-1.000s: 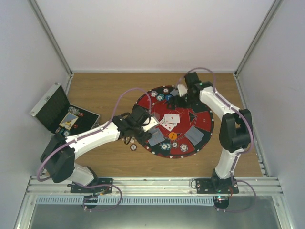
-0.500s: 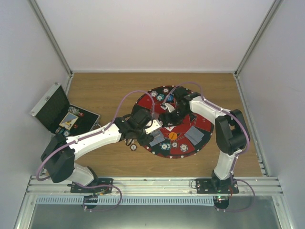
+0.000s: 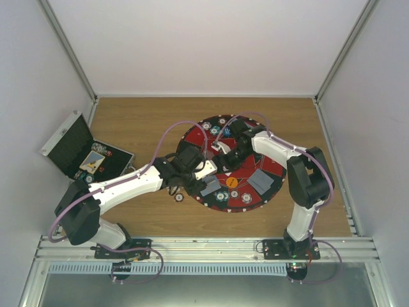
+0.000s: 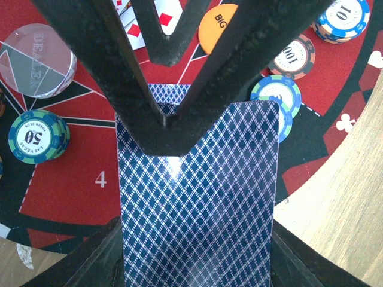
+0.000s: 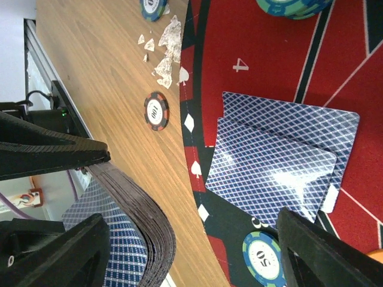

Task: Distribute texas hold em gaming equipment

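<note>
My left gripper (image 3: 202, 168) (image 4: 194, 251) holds a deck of blue-backed playing cards (image 4: 197, 203) (image 5: 134, 230) over the mat's left edge. The right gripper (image 3: 221, 153) (image 5: 191, 257) hangs open just beyond the deck's far end, and its black fingers (image 4: 161, 119) reach over the top card. Two face-down cards (image 5: 281, 155) (image 3: 209, 185) lie on the mat below, with another pair (image 3: 261, 181) to the right. Around them sit an orange disc (image 4: 218, 27) (image 3: 231, 181), a clear dealer button (image 4: 36, 60) and striped chips (image 4: 37, 136) (image 4: 291, 57) (image 5: 263, 257).
The round red-and-black mat (image 3: 271, 160) lies mid-table. A dark red chip (image 3: 179, 197) (image 5: 157, 110) rests on the wood off the mat's left rim, near torn paper scraps (image 5: 167, 42). An open black case (image 3: 77, 150) with cards and chips stands at the far left.
The right arm swung from the mat's far side toward me and left, up to the deck in the left gripper. The left gripper barely moved, still holding the deck.
</note>
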Robot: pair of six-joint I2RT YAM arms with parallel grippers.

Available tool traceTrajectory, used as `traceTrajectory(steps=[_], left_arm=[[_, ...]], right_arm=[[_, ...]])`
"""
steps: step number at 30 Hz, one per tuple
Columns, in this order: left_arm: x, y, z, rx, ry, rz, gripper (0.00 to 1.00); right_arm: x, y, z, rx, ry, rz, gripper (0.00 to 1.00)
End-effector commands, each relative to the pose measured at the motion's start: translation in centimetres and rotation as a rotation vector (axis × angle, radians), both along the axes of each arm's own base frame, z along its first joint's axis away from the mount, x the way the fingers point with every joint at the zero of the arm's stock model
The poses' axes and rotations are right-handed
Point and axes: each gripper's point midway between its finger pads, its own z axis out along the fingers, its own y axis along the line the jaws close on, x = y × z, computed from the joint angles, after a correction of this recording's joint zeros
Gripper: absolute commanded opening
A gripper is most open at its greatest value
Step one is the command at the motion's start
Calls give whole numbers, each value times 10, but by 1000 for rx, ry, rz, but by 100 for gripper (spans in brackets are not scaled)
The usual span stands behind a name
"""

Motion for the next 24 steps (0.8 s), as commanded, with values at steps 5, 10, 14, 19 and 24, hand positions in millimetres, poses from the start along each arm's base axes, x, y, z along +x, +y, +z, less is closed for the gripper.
traceTrajectory(steps=[5,10,14,19,24], left_arm=[[5,-12,10,-50,-34,-12,54],[5,-10,11,-50,-36,-6,54],[5,-10,11,-51,-36,-5,54],[5,-10,12,-49,-39,-7,54],[4,-9,11,-46,-38,-7,54]], right_arm=[[-15,3,-9,-66,-24,62,67],[-16,-3,-14,-104,-40,55,63],[-12,-7,-13,-132,-62,43,59],[-7,-12,-12,-143,-74,26,57],[-2,-17,-9,-137,-76,5,56]])
